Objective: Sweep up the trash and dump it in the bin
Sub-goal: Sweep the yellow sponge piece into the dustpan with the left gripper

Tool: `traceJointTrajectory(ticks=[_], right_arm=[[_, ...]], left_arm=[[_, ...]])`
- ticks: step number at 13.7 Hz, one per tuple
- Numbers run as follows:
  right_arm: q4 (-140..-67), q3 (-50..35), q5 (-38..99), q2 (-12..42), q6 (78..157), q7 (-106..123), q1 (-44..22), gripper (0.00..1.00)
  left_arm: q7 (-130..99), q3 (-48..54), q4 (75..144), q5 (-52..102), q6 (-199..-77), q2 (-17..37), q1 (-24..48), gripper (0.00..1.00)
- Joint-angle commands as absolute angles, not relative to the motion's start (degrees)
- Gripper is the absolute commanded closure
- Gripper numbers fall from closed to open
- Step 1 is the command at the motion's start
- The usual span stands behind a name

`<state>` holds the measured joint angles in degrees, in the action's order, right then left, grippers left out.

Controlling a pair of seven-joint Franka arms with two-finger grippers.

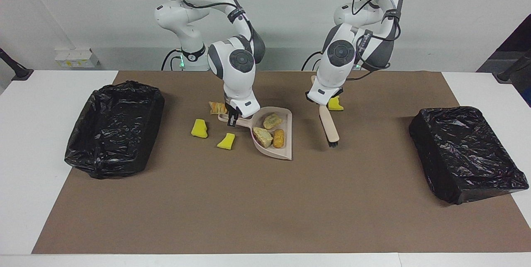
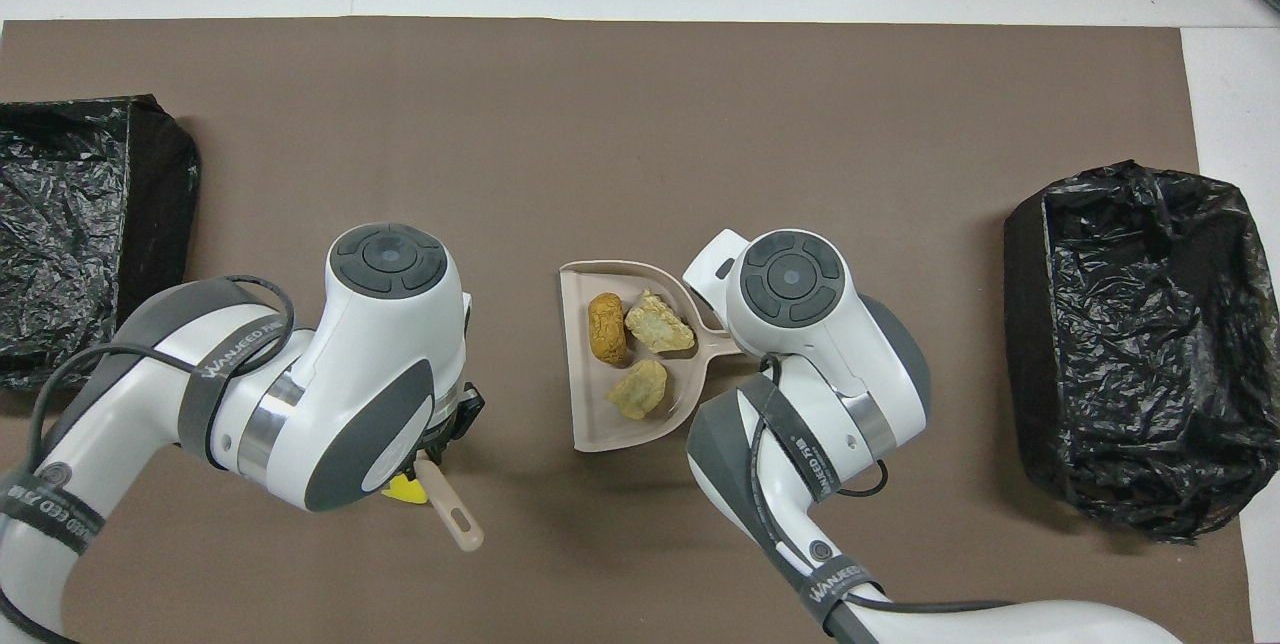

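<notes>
A beige dustpan [image 1: 274, 151] lies mid-table with three tan to orange-brown scraps [image 1: 263, 136] in it; it also shows in the overhead view [image 2: 592, 416] with those scraps [image 2: 659, 322]. My right gripper [image 1: 232, 118] is shut on its handle. Two yellow sponge chunks [image 1: 199, 128] [image 1: 226, 141] lie on the mat beside the pan, toward the right arm's end. An orange-tan scrap [image 1: 217, 108] lies by the right gripper. My left gripper [image 1: 321, 100] is shut on a beige brush [image 1: 327, 124], bristles down on the mat. A yellow chunk [image 1: 335, 103] lies beside it [image 2: 405, 489].
A black-bagged bin [image 1: 114, 128] stands at the right arm's end of the brown mat [image 1: 249, 209], and another [image 1: 466, 153] at the left arm's end. Both show in the overhead view [image 2: 1140, 344] [image 2: 70, 224]. The brush's handle end [image 2: 455, 516] sticks out toward the robots.
</notes>
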<state>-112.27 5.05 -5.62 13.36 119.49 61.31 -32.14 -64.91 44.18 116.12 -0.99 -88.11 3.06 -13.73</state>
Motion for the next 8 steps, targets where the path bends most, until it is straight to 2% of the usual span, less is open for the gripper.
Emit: traceJointTrajectory(ticks=[1,4,8], right_arm=[[-113.99,4.83,-5.71,12.22,120.67,63.19,-31.82,1.0],[-114.26,4.83,-5.63,12.22,120.85,62.58,-31.9,1.0],[-114.52,4.75,-5.63,12.22,120.85,61.7,-31.82,1.0]], left_arm=[[-65.22,44.21,128.36,0.17,-87.27,-9.72,-13.89,1.0],[-61.37,44.03,138.75,11.14,-96.39,-18.44,-12.4,1.0],[-51.01,44.03,140.28,15.64,-105.0,-16.71,-11.59,1.0]])
